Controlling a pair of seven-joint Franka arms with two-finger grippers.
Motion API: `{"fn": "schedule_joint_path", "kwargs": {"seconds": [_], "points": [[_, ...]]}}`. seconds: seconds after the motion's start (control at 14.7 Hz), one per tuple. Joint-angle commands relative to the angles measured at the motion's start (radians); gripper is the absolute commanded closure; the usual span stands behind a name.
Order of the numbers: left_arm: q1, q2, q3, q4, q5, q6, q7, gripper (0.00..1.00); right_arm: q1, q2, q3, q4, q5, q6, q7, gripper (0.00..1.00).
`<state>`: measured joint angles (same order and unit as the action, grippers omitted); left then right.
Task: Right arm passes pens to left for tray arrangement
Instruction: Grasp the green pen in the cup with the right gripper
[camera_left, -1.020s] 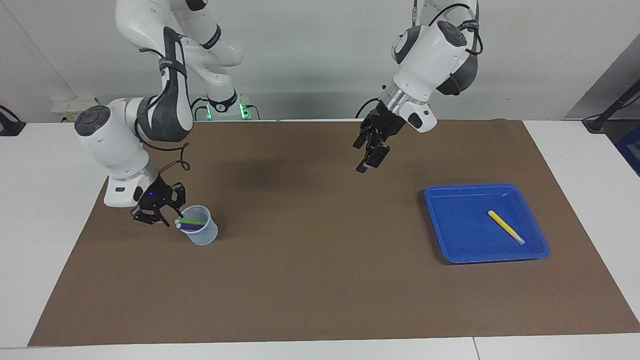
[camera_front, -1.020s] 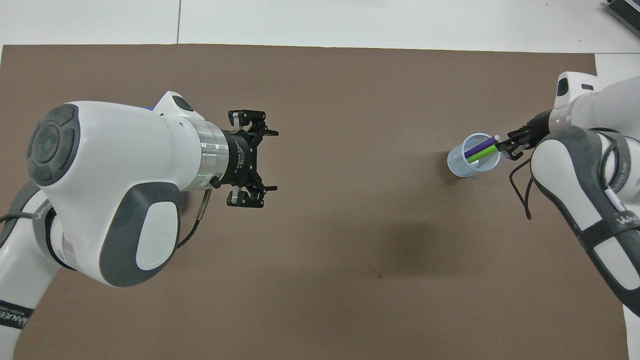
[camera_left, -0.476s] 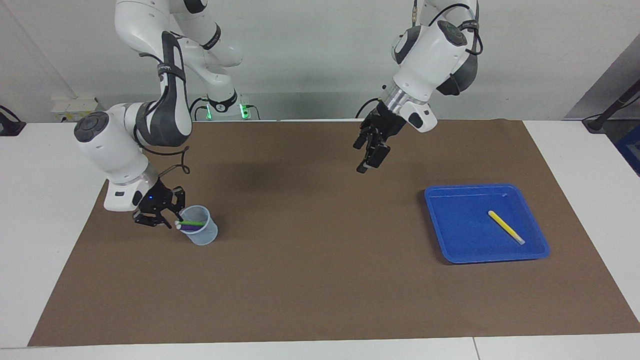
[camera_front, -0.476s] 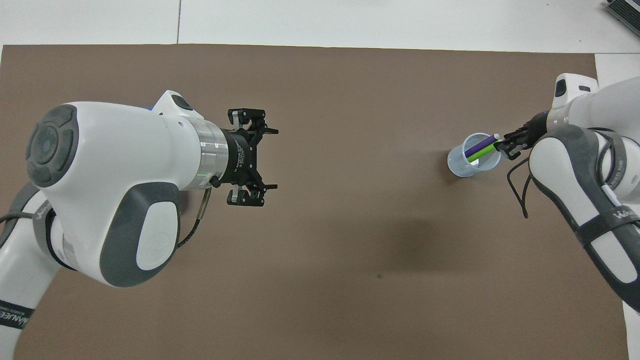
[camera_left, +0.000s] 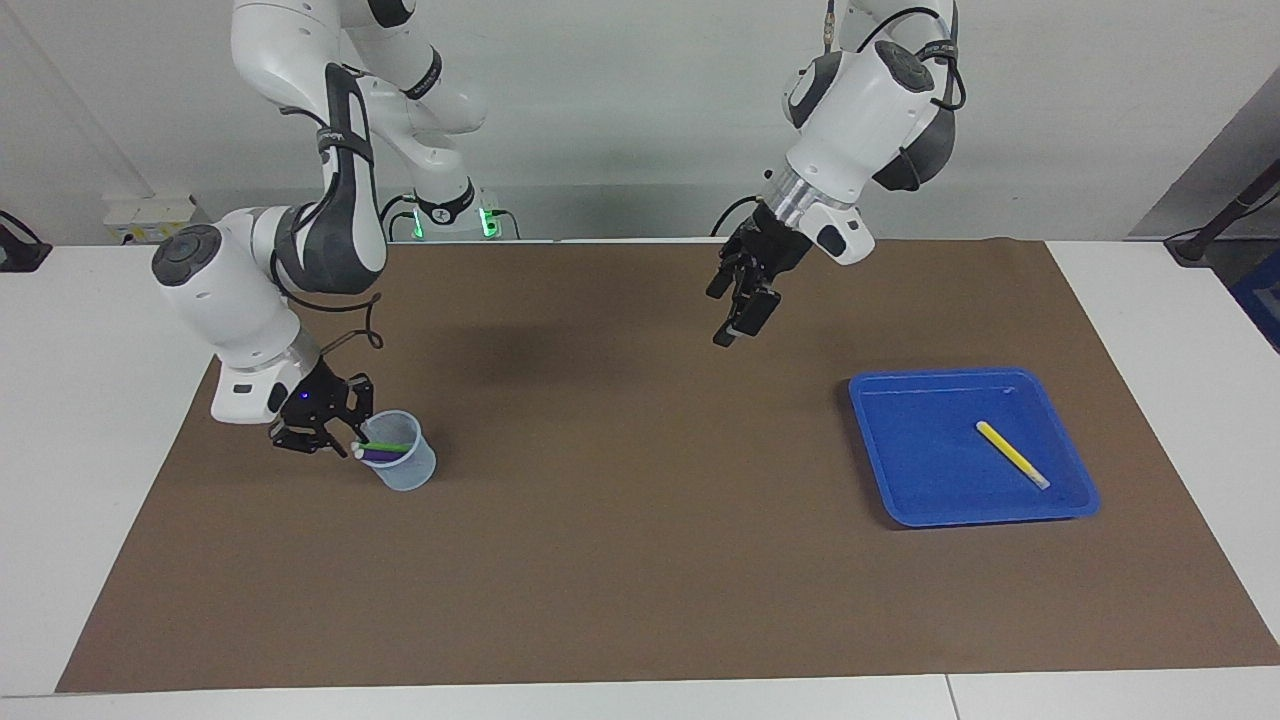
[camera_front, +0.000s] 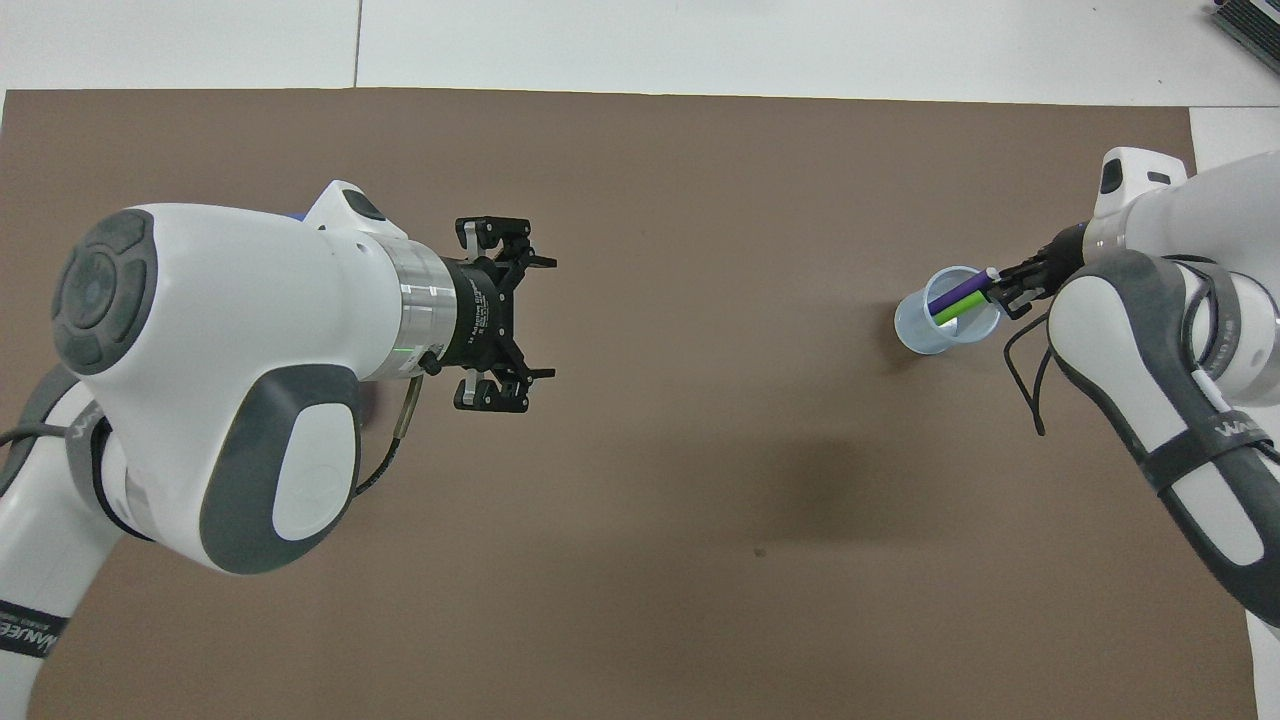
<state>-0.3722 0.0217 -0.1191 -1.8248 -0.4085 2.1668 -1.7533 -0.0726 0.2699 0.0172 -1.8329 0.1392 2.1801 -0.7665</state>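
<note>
- The facing view is the only one that really shows the blue tray (camera_left: 900, 440). It sits toward the left arm's end of the table with the yellow pen (camera_left: 1012, 455) lying slantwise in it. In the overhead view the left arm's bulky white body covers that spot.
- The overhead view does better on the left gripper (camera_front: 492, 315). Its claw is spread wide with nothing in it, and it hangs over bare brown mat (camera_left: 600, 560). In the facing view it's up in the air (camera_left: 738, 325), well apart from the tray.
- The right gripper (camera_left: 335, 445) is down at the rim of the clear cup (camera_left: 405, 470), toward the right arm's end of the table. From above (camera_front: 1003, 290) it sits right at the whitish ends of the pens sticking out of the cup (camera_front: 925, 335). Honestly I can't tell from either view whether it's clamped on one or not.
- Count: three pens total. The green pen (camera_left: 385, 446) and the purple pen (camera_left: 380, 456) lean in the cup side by side, and both show from above too (green (camera_front: 950, 314), purple (camera_front: 955, 294)). The yellow one is in the tray. One cup, one tray, two arms.
- Around it all, the mat covers most of the white table (camera_left: 60, 450). The stretch between cup and tray has only the left gripper over it.
</note>
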Motion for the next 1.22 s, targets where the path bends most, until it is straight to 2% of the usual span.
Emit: {"fn": "schedule_joint_path", "kwargs": {"seconds": [0.0,0.48,0.82,0.95,1.16], "points": [[-0.014,-0.029,0.01,-0.037,-0.018,0.024,-0.012,0.0,-0.003,0.006,0.004,0.003,0.014,0.004,0.019,0.71],[-0.014,-0.028,0.01,-0.036,-0.018,0.024,-0.014,0.0,-0.003,0.005,0.004,0.003,0.014,-0.006,0.039,0.89],[-0.017,-0.023,0.009,-0.025,-0.018,0.022,-0.02,0.0,-0.004,0.005,0.004,0.018,0.016,-0.054,0.062,0.94],[-0.03,-0.022,0.01,-0.019,-0.021,0.024,-0.049,0.0,-0.003,0.003,0.004,0.029,0.016,-0.074,0.081,1.0],[-0.03,-0.02,0.01,-0.016,-0.023,0.039,-0.058,0.0,-0.001,-0.001,0.006,0.043,0.016,-0.095,0.099,1.0]]}}
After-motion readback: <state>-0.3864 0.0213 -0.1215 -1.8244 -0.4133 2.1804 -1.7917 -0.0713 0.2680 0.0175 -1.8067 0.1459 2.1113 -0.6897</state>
